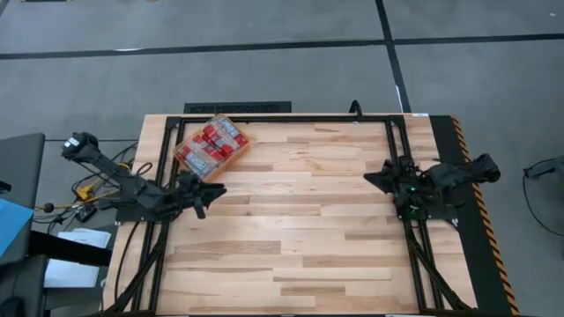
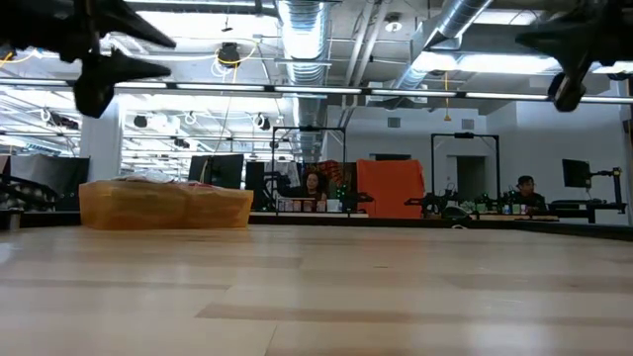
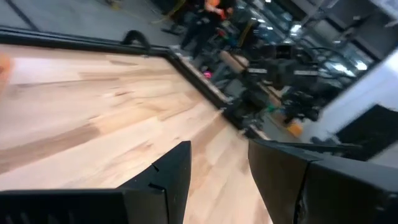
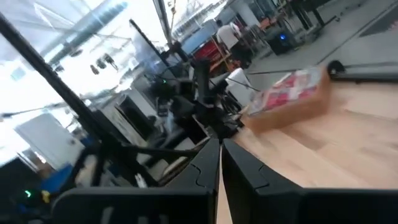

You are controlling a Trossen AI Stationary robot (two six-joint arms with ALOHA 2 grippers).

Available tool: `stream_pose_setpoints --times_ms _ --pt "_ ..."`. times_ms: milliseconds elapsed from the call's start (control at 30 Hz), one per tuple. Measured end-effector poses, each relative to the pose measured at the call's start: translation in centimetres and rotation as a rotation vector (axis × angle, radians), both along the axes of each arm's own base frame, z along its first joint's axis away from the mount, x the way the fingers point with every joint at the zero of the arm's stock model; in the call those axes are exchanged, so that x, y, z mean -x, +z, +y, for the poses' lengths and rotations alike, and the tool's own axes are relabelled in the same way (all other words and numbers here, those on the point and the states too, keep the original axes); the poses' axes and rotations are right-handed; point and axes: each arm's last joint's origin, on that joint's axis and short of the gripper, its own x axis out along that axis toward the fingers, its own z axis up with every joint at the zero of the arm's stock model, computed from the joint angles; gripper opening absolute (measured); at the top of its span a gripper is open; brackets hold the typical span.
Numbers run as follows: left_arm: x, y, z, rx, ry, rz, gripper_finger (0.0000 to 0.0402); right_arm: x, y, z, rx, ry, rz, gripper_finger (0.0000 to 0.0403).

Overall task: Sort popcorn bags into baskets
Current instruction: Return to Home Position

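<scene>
The orange basket (image 1: 211,147) sits near the table's far left corner, filled with red popcorn bags (image 1: 214,141) with pale labels; it also shows in the low view (image 2: 164,205) and the right wrist view (image 4: 292,99). My left gripper (image 1: 211,192) hovers above the table just near-side of the basket, open and empty (image 3: 219,168). My right gripper (image 1: 372,177) hangs over the table's right part, shut and empty (image 4: 219,149). No bag lies loose on the table.
A black frame (image 1: 291,117) runs along the table's far edge and down both sides. Cables and a blue object (image 1: 13,227) lie beyond the left edge. The wooden tabletop (image 1: 300,220) stretches bare between the arms. People sit at desks (image 2: 315,188) in the room behind.
</scene>
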Motion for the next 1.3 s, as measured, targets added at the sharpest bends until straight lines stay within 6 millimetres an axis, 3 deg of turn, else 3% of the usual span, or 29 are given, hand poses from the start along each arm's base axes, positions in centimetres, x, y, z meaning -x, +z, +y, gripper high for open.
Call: stream_pose_setpoints --times_ms 167,367,567,733,900,1100,1300 --pt "0.7 -0.5 -0.5 0.008 0.050 0.007 0.0147 -0.6 -1.3 0.2 -0.029 0.021 -0.061 0.0045" --pt "2.9 2.1 -0.4 -0.076 0.033 -0.077 0.0147 -0.9 -1.9 0.3 -0.026 0.019 -0.059 0.0043" --pt "5.3 3.6 1.0 -0.160 -0.188 -0.215 0.0147 -1.0 -2.3 0.1 -0.004 0.000 -0.023 0.0045" --pt "6.4 1.9 2.0 -0.127 -0.285 -0.156 0.0147 -1.1 -2.5 0.0 0.012 0.028 -0.001 0.0044" --pt "6.0 0.6 1.5 -0.148 -0.351 -0.099 0.0147 -1.2 -2.6 -0.1 0.030 0.102 0.004 0.0044" --pt "5.1 -3.2 0.5 -0.129 -0.366 -0.119 0.0147 -1.3 -2.9 -0.4 0.102 0.130 0.036 0.0045" --pt "5.0 -3.7 0.4 -0.130 -0.395 -0.084 0.0147 -1.4 -3.7 -0.6 0.188 0.137 0.133 0.0043"
